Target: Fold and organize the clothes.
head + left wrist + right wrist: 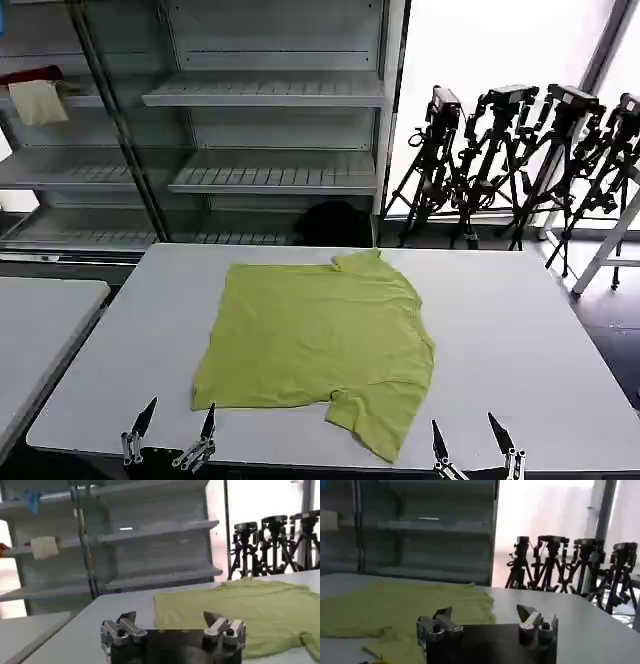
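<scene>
Left gripper (174, 428) and right gripper (470, 437) held spread apart, grasping nothing, at the near edge of the white table (520, 330), lime yellow-green T-shirt (320, 345) laid flat mid-table, grey shelving (270, 130) and black tripods (520, 160) seen behind.

Bare table (520, 300) flanks the T-shirt (320, 335).

— Where are the clothes?

— One lime yellow-green T-shirt (318, 335) lies spread flat on the white bench (520, 330), in the lower centre of the head view.

— How is it lying?

— Plain side up, no print showing. One short sleeve points toward the lower right, near the bench's front edge; another small flap sticks out at the top. The fabric is lightly wrinkled and unfolded.
</scene>
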{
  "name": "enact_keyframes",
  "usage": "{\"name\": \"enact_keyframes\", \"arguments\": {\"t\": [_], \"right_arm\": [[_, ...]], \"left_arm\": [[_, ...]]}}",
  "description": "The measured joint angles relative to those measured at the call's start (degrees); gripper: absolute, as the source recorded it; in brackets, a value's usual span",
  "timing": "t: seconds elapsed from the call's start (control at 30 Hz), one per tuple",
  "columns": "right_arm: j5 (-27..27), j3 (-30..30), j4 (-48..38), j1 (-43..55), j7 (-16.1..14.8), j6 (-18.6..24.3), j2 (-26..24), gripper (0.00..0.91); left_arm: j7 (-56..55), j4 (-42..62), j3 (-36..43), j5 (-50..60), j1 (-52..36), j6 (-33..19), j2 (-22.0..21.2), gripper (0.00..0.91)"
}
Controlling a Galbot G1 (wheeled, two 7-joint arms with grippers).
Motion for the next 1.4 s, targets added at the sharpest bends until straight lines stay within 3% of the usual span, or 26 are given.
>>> {"name": "enact_keyframes", "arguments": {"t": [0.27,0.5,0.93,1.17,1.4], "right_arm": [[2.3,-7.6,1.3,4.7,4.1,-12.5,0.9,0.907],[3.4,-11.4,0.7,8.0,6.1,-18.3,2.0,0.907],[3.6,-14.8,-1.0,12.6,7.2,-23.1,3.2,0.907],[3.7,-16.1,-1.9,14.3,7.5,-24.4,3.6,0.907],[3.9,-17.5,-2.8,15.9,7.6,-25.5,3.9,0.907]], "left_arm": [[3.2,-0.3,-1.3,-6.0,-2.6,9.5,2.2,0.907],[5.3,0.8,-1.4,-11.4,-6.7,16.1,3.3,0.907],[7.2,5.2,-1.2,-19.5,-16.6,24.0,3.1,0.907],[7.7,8.7,-2.0,-22.9,-20.5,25.1,3.5,0.907],[8.4,11.5,-2.1,-24.5,-22.2,25.3,3.2,0.846]]}}
